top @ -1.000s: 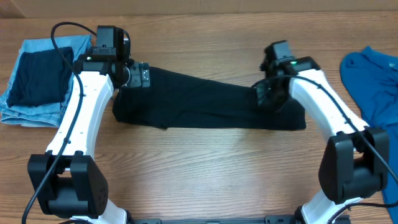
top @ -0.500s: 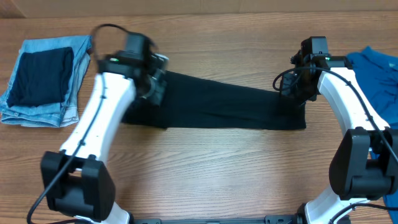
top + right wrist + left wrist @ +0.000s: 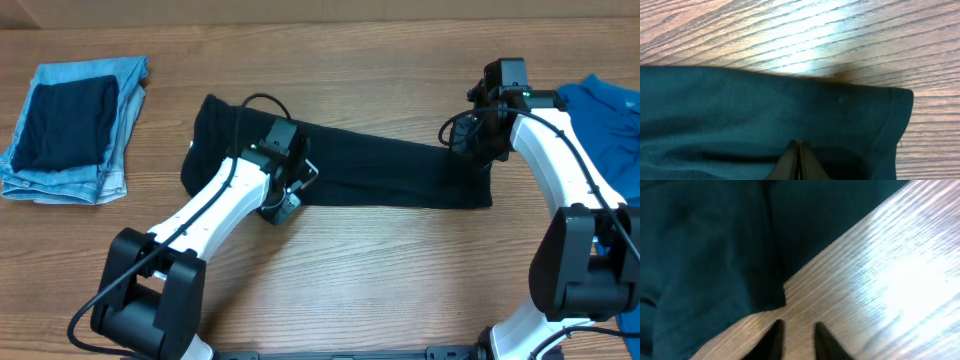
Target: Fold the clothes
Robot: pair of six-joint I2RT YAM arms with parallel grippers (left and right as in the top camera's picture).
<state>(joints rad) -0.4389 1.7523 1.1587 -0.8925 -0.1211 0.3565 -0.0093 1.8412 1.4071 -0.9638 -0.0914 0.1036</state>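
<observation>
Since L gripper (image 3: 796,325) fingers stand slightly apart w/ nothing between, over bare table (image 3: 880,280), the shirt (image 3: 380,175) edge lies just ahead and to their left in the wrist view, not touching. Shirt's long axis runs side to side, spanning both arms. R gripper (image 3: 799,146) fingers are pressed together, holding nothing, above the cloth near the shirt's R end. L is nearer the free edge, so next grab prob. needs a short reach fwd-left.

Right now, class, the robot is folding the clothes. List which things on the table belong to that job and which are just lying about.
Job in hand:
- black shirt

Also part of the job, with nothing just lying about:
- jeans
- dark cloth on the jeans
- blue garment
</observation>
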